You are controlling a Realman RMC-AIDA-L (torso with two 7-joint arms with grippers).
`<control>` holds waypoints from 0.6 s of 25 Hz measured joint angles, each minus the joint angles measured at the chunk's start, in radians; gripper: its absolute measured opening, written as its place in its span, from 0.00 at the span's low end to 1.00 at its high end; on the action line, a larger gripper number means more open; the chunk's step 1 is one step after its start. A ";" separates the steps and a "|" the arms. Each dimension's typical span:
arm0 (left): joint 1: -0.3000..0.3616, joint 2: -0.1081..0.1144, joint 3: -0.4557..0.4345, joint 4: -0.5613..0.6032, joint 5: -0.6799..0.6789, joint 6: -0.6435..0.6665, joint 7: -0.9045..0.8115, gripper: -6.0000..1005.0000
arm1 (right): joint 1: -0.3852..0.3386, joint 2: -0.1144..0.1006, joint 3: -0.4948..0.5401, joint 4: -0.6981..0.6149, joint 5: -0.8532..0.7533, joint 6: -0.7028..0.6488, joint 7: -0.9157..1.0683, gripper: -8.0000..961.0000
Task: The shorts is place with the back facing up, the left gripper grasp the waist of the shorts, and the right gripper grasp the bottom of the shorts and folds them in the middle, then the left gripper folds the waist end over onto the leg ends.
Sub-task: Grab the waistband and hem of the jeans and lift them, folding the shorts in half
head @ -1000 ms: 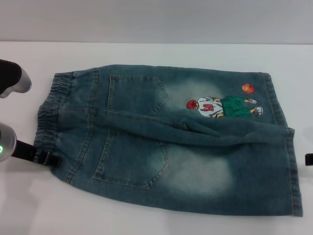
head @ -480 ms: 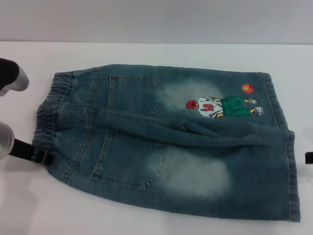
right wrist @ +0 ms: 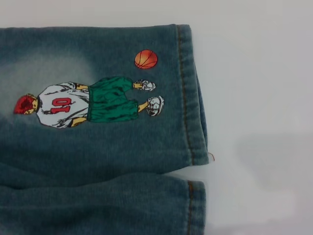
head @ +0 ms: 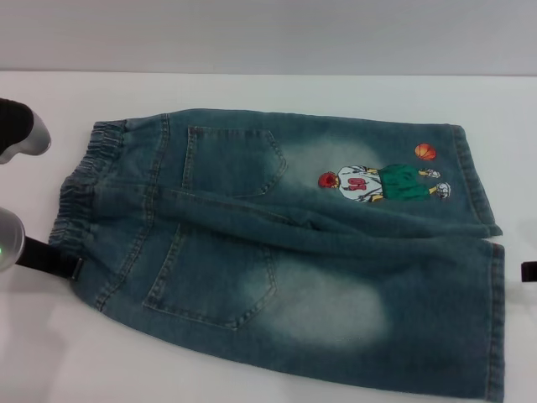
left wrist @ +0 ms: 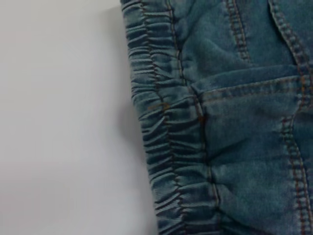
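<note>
Shorts (head: 285,252): denim, spread flat and back up across the middle of the white table (head: 252,92); waist toward the left edge, leg hems toward the right edge, near leg running off the front edge of the head view.
Handling: soft but weighty cloth, likely to droop and drag when lifted, not slippery, nothing fragile.
Waistband (left wrist: 166,142): gathered elastic, thick and ridged, probably the surest hold for the left side.
Leg hems (right wrist: 193,122): stitched double edge, firm enough to pinch; small gap between the two legs.
Left gripper (head: 63,267): at the waist's near corner, touching the cloth; fingers visible, closing.
Right gripper (head: 529,271): only a sliver at the right edge, just beside the hems; opening impossible to tell.
Room: bare table behind the shorts and left of the waist; little showing in front.
</note>
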 joint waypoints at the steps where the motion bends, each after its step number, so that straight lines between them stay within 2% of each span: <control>1: 0.000 0.000 0.000 0.000 0.000 0.000 0.000 0.20 | 0.000 0.000 0.000 0.000 0.000 0.000 0.000 0.72; 9: 0.015 -0.001 0.006 -0.059 -0.002 -0.012 -0.007 0.00 | -0.006 0.000 -0.004 0.000 0.000 -0.002 0.000 0.72; 15: 0.029 -0.002 0.015 -0.108 -0.006 -0.027 -0.009 0.01 | -0.009 0.000 -0.009 0.001 0.000 -0.002 0.000 0.72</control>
